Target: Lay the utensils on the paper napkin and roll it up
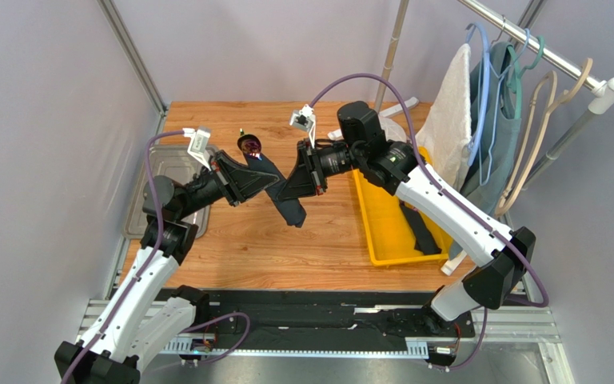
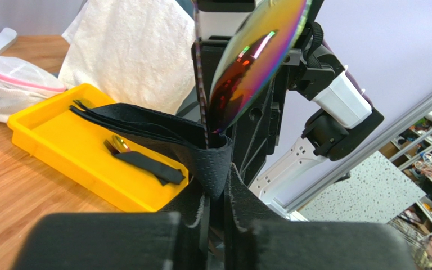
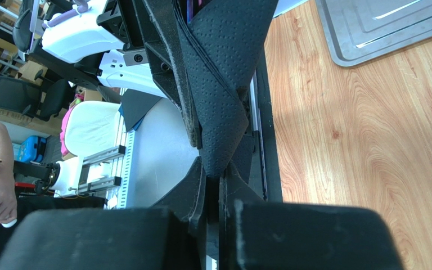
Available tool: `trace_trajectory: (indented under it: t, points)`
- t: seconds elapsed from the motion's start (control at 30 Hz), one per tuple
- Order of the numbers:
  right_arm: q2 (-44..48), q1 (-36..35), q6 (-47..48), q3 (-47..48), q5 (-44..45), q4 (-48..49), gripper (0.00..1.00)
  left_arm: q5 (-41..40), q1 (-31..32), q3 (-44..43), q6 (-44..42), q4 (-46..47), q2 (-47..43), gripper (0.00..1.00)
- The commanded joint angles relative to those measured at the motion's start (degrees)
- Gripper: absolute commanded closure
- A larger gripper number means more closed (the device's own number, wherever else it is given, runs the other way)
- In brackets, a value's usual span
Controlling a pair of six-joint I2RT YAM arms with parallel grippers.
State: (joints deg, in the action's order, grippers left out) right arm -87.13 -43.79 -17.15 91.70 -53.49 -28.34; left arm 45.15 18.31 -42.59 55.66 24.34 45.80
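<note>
The rolled paper napkin is clamped in the air by the left fingers and the right fingers (both closed tight on it); a spoon is seen protruding beyond the left fingers.

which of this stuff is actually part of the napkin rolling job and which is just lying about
In the job:
- black napkin roll
- purple spoon head poking out of it
- left tool and right tool, both shut on the roll

Lying about:
- yellow tray
- metal tray
- white towel
- clothes rail
</note>
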Motion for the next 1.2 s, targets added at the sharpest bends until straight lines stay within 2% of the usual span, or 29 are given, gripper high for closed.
trace_trajectory:
  t: [0.0, 0.13, 0.43, 0.6, 0.73, 1.03, 1.17]
  points:
    - [1.2, 0.1, -2.2, 2.4, 1.9, 1.5, 1.00, -1.7, 0.1, -0.7, -3.3, -1.4, -1.3, 0.81]
    - [1.4, 0.8, -2.6, 3.9, 3.1, 1.7, 1.00, -2.9, 0.1, 0.0, -6.0, -6.1, -2.7, 0.59]
    - [2.8, 0.8, -3.2, 4.0, 3.3, 3.0, 1.00, -2.0, 0.1, 1.9, -4.3, -4.5, -1.8, 0.41]
    - [2.9, 0.6, -3.9, 3.9, 1.9, 4.6, 1.00, -1.5, 0.1, 2.6, -0.5, 0.3, -1.0, 0.42]
    - [3.3, 0.3, -4.1, 3.5, 1.2, 5.4, 1.00, -1.4, 0.1, 2.8, 2.9, 3.9, -0.5, 0.55]
    - [4.1, 0.2, -5.6, 1.6, -0.4, 9.4, 1.00, -1.2, 0.1, 3.0, 7.0, 8.3, 0.3, 0.71]
    - [4.4, 0.2, -6.7, 1.0, -1.0, 12.0, 1.00, -1.3, 0.1, 2.9, 8.5, 9.4, 0.4, 0.66]
